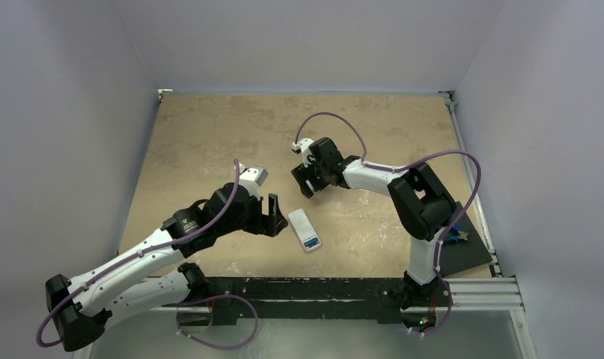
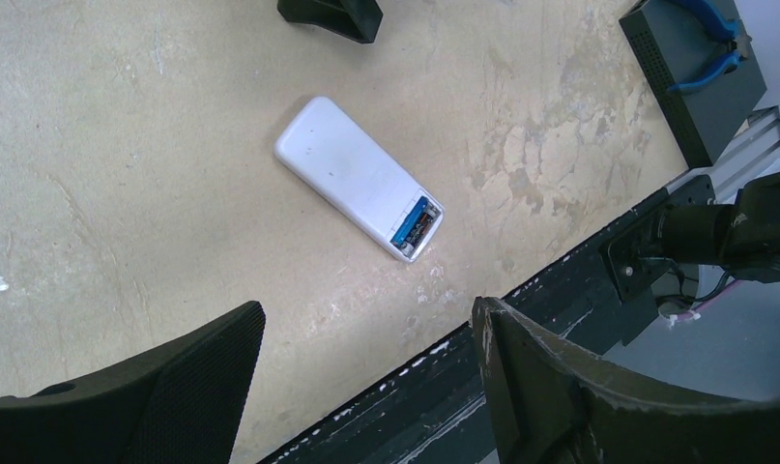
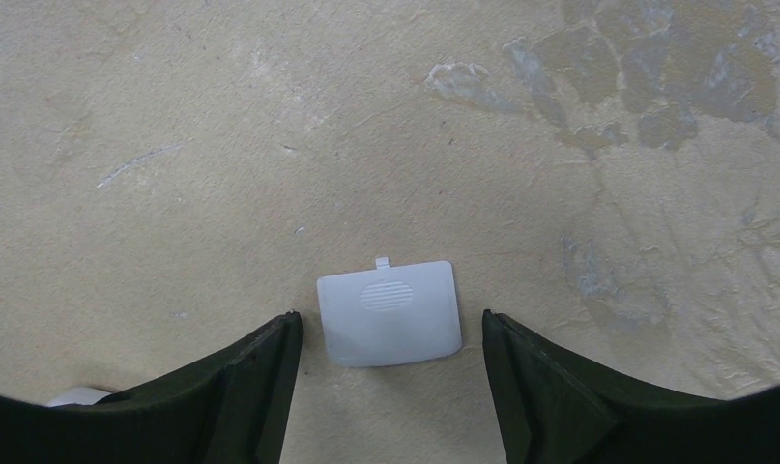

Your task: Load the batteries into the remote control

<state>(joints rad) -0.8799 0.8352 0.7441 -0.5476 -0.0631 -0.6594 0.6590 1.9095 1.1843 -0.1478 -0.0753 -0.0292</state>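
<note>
Remote control (image 1: pixel 304 230) lies back-up between the arms, blue battery (image 2: pixel 410 220) showing in its open bay; left gripper (image 2: pixel 366 319) spread empty beside it, right gripper (image 1: pixel 304 184) spread astride the white cover (image 3: pixel 389 313), no contact.

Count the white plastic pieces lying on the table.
2. The remote lies near the left fingers, back up; the small cover lies flat between the right fingers, touching neither. None seems hidden.
</note>
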